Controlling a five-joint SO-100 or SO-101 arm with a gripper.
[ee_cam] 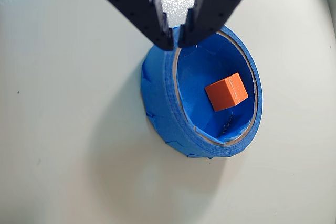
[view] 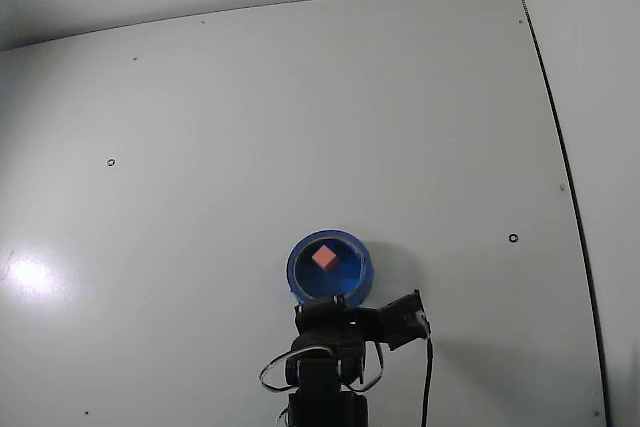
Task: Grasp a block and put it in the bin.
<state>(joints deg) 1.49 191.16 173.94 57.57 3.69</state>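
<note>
The block (ee_cam: 226,92) is a small orange-red cube lying on the floor inside the bin (ee_cam: 157,103), a round blue container with a thick rim. The fixed view shows the same block (view: 324,257) resting in the bin (view: 297,272) at the lower middle of the table. My gripper (ee_cam: 176,39) hovers over the bin's rim on the arm's side. Its black fingers (ee_cam: 152,14) converge to a narrow slit at the tips with nothing between them. In the fixed view the gripper (view: 322,303) sits just below the bin, free of the block.
The white table (view: 300,127) spreads around the bin, bare apart from a few small dark marks (view: 513,238). A wall edge runs down the right side of the fixed view. The arm's base and cables (view: 325,377) fill the bottom centre.
</note>
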